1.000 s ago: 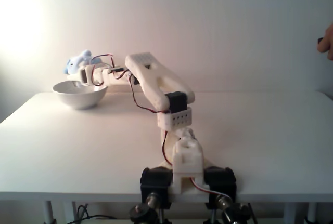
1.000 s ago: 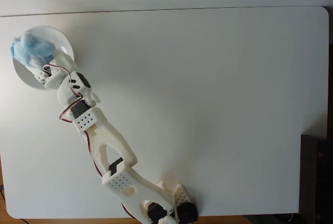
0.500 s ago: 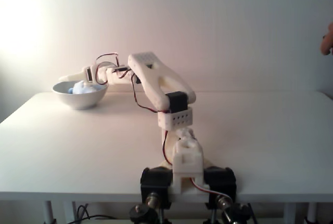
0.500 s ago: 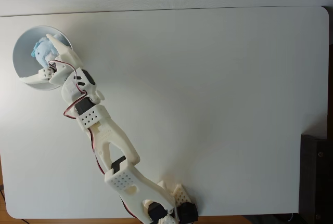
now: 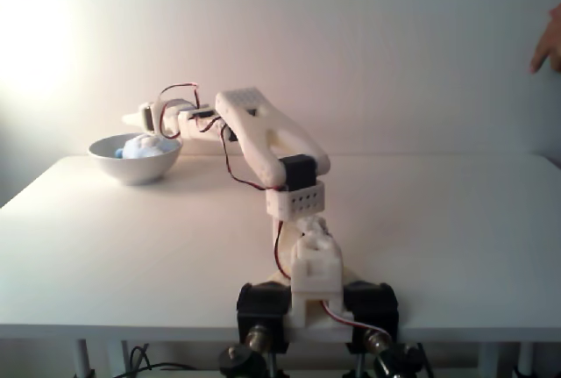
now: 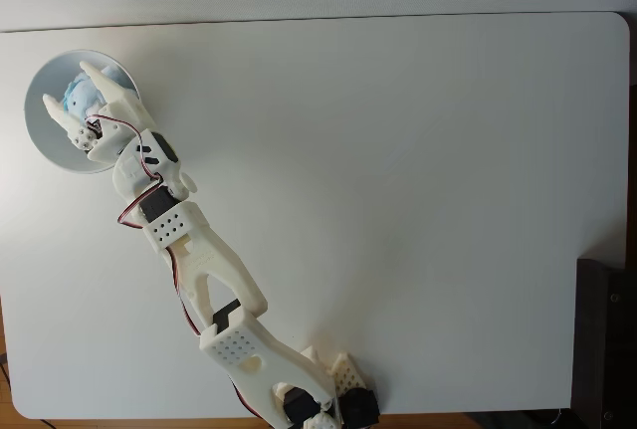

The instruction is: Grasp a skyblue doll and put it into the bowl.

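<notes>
The white bowl (image 5: 133, 167) stands at the table's far left; from above the bowl (image 6: 52, 146) sits in the top left corner. The skyblue doll (image 5: 144, 146) lies inside it, its top showing over the rim, and from above the doll (image 6: 72, 99) rests in the far half of the bowl. My gripper (image 5: 131, 117) hovers a little above the rim, apart from the doll. From above, the gripper (image 6: 68, 86) is open, its two white fingers (image 6: 97, 76) spread over the doll with nothing held.
The white table (image 6: 398, 200) stretches wide to the right of the arm. My arm's base (image 5: 307, 303) sits at the near edge. A person's hand (image 5: 546, 45) shows at the upper right. A dark block (image 6: 605, 344) stands beyond the table's right edge.
A second ago the gripper held the doll above the bowl. It opened, the doll dropped into the bowl, and the gripper has since lifted slightly. The person's hand shifted.
</notes>
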Controlling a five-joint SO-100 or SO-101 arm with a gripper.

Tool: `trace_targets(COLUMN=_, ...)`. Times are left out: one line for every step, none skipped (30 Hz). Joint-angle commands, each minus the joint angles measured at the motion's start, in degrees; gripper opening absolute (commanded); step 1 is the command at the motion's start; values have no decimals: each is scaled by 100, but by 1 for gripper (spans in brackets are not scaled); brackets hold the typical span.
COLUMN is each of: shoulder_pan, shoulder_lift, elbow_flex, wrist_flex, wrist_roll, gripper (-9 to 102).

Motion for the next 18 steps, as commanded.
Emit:
trace_targets(shoulder_pan=-35, shoulder_lift=290, elbow_flex=-264, wrist_flex=-44, wrist_roll=-158, gripper=0)
trace_targets(shoulder_pan=-35, shoulder_lift=378, elbow_flex=-246, wrist_flex=-35, wrist_roll=-237, gripper=-2)
trace_targets(shoulder_pan=-35, shoulder_lift=457, elbow_flex=-193, wrist_flex=-35, wrist_roll=-316, gripper=-1)
trace_targets(shoulder_pan=-9, shoulder_lift=501, elbow_flex=-193, wrist_flex=-35, wrist_roll=-396, gripper=1)
trace_targets(shoulder_pan=18, shoulder_lift=519, elbow_flex=-193, wrist_flex=-35, wrist_roll=-483, gripper=3)
trace_targets(shoulder_pan=35, shoulder_lift=519, elbow_flex=-246, wrist_flex=-35, wrist_roll=-545, gripper=4)
trace_targets(shoulder_pan=53, shoulder_lift=527, elbow_flex=-255, wrist_flex=-35, wrist_roll=-589, gripper=5)
trace_targets(shoulder_pan=62, shoulder_lift=554, elbow_flex=-255, wrist_flex=-35, wrist_roll=-598, gripper=6)
trace_targets(shoulder_pan=97, shoulder_lift=615, elbow_flex=-255, wrist_flex=-35, wrist_roll=-598, gripper=6)
trace_targets(shoulder_pan=167, shoulder_lift=668, elbow_flex=-255, wrist_flex=-35, wrist_roll=-598, gripper=6)
trace_targets(shoulder_pan=246, shoulder_lift=721, elbow_flex=-255, wrist_flex=-35, wrist_roll=-598, gripper=6)
trace_targets(shoulder_pan=308, shoulder_lift=765, elbow_flex=-255, wrist_flex=-35, wrist_roll=-598, gripper=6)
trace_targets(shoulder_pan=343, shoulder_lift=800, elbow_flex=-255, wrist_flex=-35, wrist_roll=-562, gripper=6)
trace_targets(shoulder_pan=378, shoulder_lift=844, elbow_flex=-255, wrist_flex=-35, wrist_roll=-536, gripper=6)
trace_targets(shoulder_pan=448, shoulder_lift=888, elbow_flex=-255, wrist_flex=-35, wrist_roll=-536, gripper=6)
trace_targets(shoulder_pan=571, shoulder_lift=949, elbow_flex=-255, wrist_flex=-35, wrist_roll=-536, gripper=6)
trace_targets(shoulder_pan=686, shoulder_lift=1011, elbow_flex=-255, wrist_flex=-35, wrist_roll=-536, gripper=6)
trace_targets(shoulder_pan=773, shoulder_lift=1072, elbow_flex=-255, wrist_flex=-35, wrist_roll=-536, gripper=6)
